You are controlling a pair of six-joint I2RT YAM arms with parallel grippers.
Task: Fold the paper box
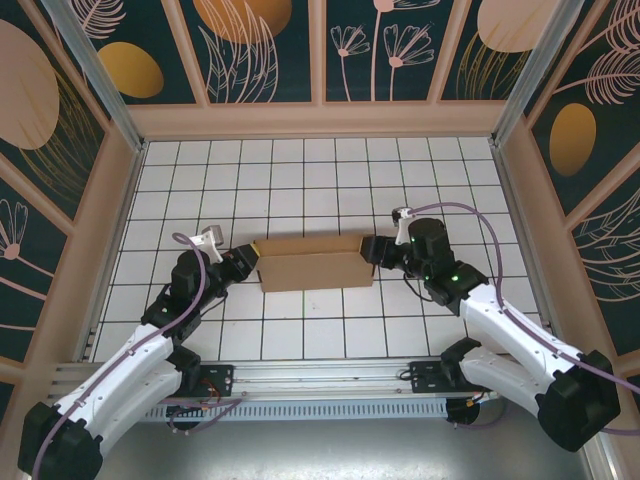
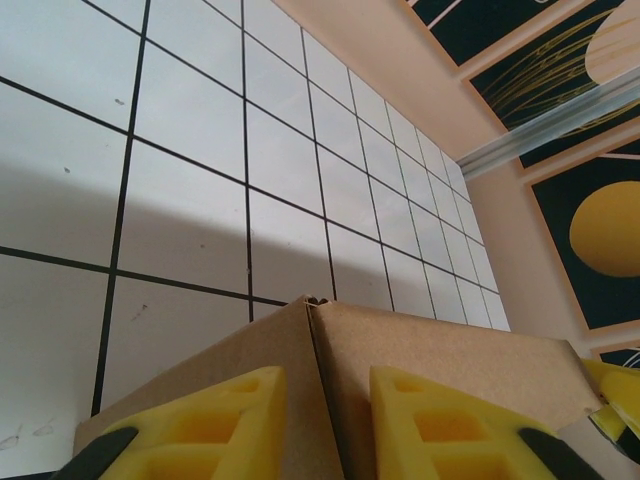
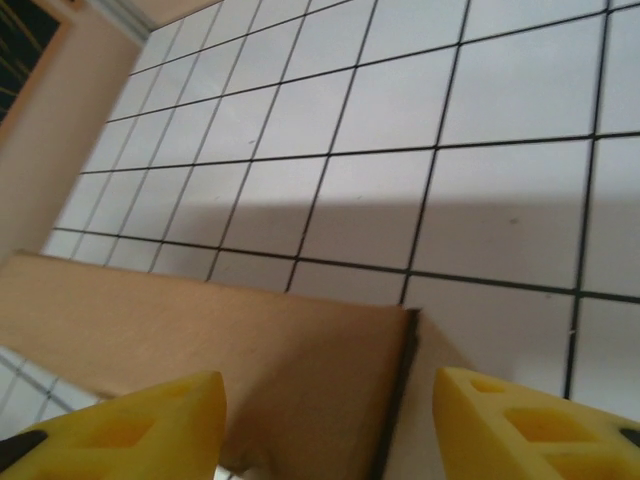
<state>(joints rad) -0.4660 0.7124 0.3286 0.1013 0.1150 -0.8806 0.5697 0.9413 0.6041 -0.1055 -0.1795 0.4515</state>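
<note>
a white tiled table carries the brown paper box near its middle.

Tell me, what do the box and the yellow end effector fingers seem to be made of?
Paper box: brown cardboard, matte, with a dark cut edge. Left end effector fingers: probably moulded or printed plastic, matte yellow, with hollow pockets.

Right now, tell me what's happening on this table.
Two robot arms are working on a brown paper box that lies in the middle of the tiled table. The left gripper is at the box's left end, its fingers astride a folded corner; whether it is pinching is unclear. The right gripper is at the right end, open, with the cardboard's edge between its spread fingers. The box looks partly formed, not finished.
</note>
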